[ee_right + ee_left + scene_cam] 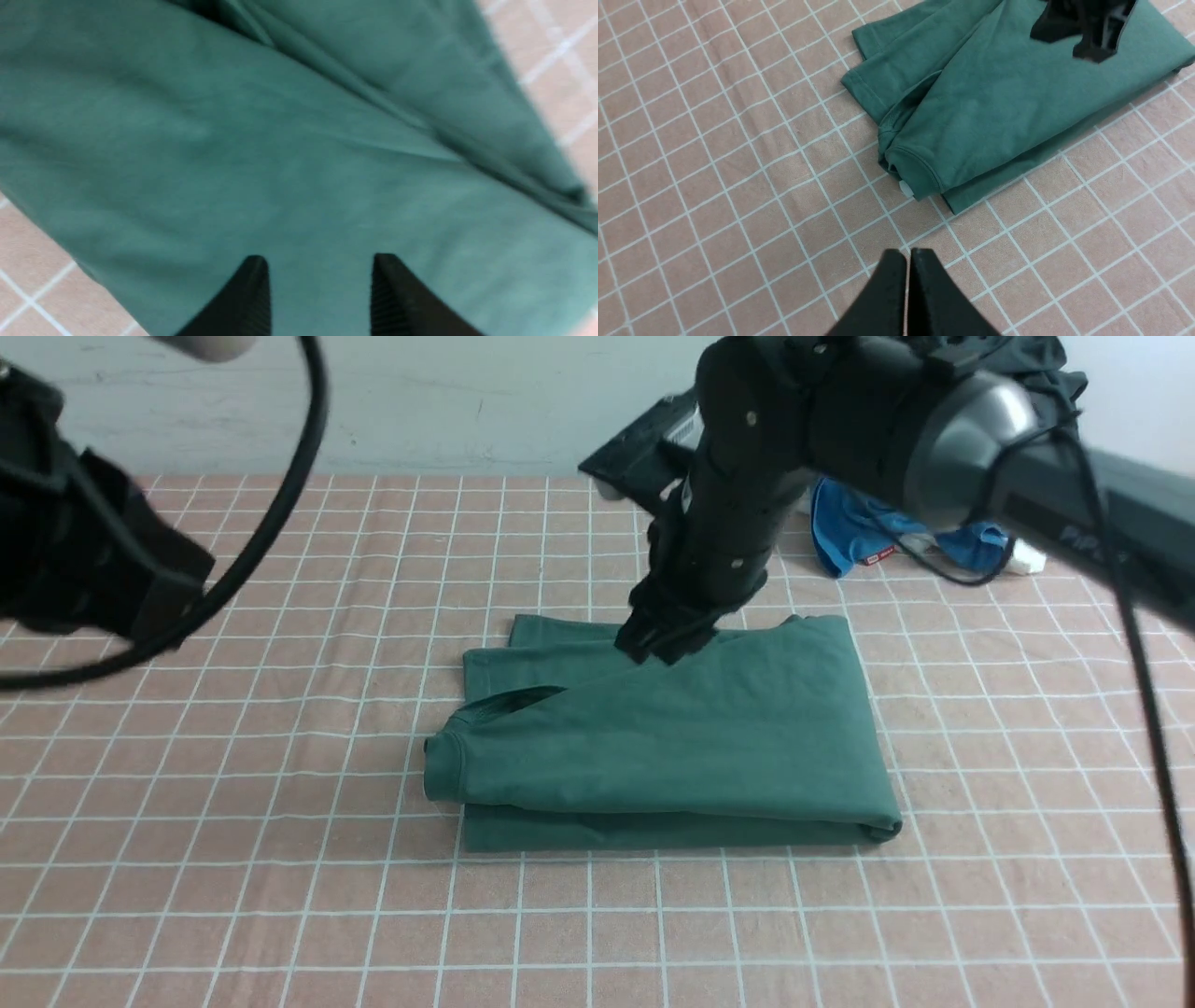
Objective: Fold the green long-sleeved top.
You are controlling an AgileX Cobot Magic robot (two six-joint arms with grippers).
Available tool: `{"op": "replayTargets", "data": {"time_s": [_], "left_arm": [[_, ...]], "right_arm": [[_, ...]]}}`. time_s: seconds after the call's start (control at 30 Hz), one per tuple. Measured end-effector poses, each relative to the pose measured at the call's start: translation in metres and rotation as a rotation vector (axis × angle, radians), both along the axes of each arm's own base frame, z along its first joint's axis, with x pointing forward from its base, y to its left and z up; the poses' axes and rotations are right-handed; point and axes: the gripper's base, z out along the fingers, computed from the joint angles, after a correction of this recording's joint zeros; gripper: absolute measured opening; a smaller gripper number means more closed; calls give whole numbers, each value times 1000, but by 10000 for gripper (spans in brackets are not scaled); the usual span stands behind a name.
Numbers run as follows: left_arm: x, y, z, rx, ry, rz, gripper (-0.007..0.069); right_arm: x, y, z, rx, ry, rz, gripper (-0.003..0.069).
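The green long-sleeved top (672, 737) lies folded into a rough rectangle in the middle of the checked cloth, its neck at the left. It also shows in the left wrist view (994, 98) and fills the right wrist view (280, 154). My right gripper (665, 639) is raised well above the middle of the top; its jaws (321, 261) stand open with only cloth beneath them, holding nothing. My left gripper (907, 254) is shut and empty, raised over bare cloth to the left of the top. The chest logo is hidden.
A bright blue garment (868, 537) and a dark charcoal garment (653, 443) lie at the far right of the table. The pink checked tablecloth (280, 896) covers the table. A black cable (280, 513) hangs from the left arm.
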Motion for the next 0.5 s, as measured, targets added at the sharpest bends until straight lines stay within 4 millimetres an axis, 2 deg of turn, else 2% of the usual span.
{"op": "replayTargets", "data": {"time_s": [0.03,0.1,0.17,0.23,0.27,0.37,0.43,0.5], "left_arm": [[-11,4,-4,-3,-20,3,-3],[-41,14,-15,-10,-72,21,-3],[-62,23,-24,-19,-111,46,-3],[-85,31,-34,-38,-160,77,-3],[-104,39,-44,-59,-208,106,-3],[-126,46,-58,-99,-273,132,-3],[-142,52,-79,-137,-314,152,-3],[-151,54,-92,-155,-344,156,-3]], "right_arm": [[-4,-4,13,14,-23,-6,188],[-22,-18,59,78,-105,-17,95],[-36,-25,85,126,-147,-15,47],[-59,-35,119,204,-193,-5,6],[-75,-43,141,254,-224,13,-4],[-101,-54,166,324,-255,51,-11],[-131,-68,182,377,-269,85,-11],[-149,-76,185,398,-260,106,-13]]}}
